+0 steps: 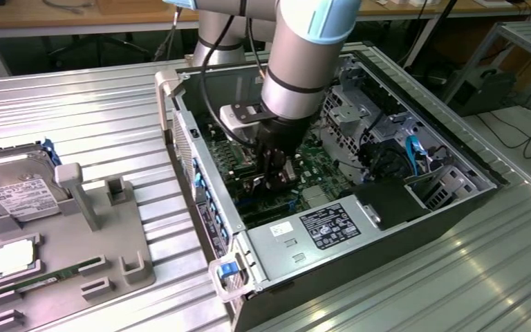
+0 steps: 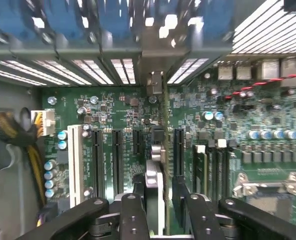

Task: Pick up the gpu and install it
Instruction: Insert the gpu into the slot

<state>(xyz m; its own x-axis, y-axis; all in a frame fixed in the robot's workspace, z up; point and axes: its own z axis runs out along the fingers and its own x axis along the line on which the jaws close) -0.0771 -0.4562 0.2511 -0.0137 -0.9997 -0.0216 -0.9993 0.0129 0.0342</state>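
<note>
Gpu (image 2: 155,172) is seen edge-on, upright just above the motherboard (image 2: 113,107) inside the case (image 1: 178,83), in line with a slot, its metal end toward the rear grille. The tool (image 2: 160,195) is set astride it, one finger (image 2: 133,210) on each side. Whether the card is clamped or loose cannot be told; the fingers sit very close to both faces. From the exterior view the tool (image 1: 275,178) is seen deep in the case, well down among the boards.

Risks, as judged from here: whether the card is fully seated cannot be told, and if it is not, a corner could be left proud and the contacts only half engaged. A slight tilt could see the edge forced against the slot wall. The neighbouring slot (image 2: 178,150) lies just beside, so a sideways nudge could put the card over the wrong one. Fingers could snag on parts of the card as they part, and the card could be dragged up with them. Cables nearby could be caught by the arm.
</note>
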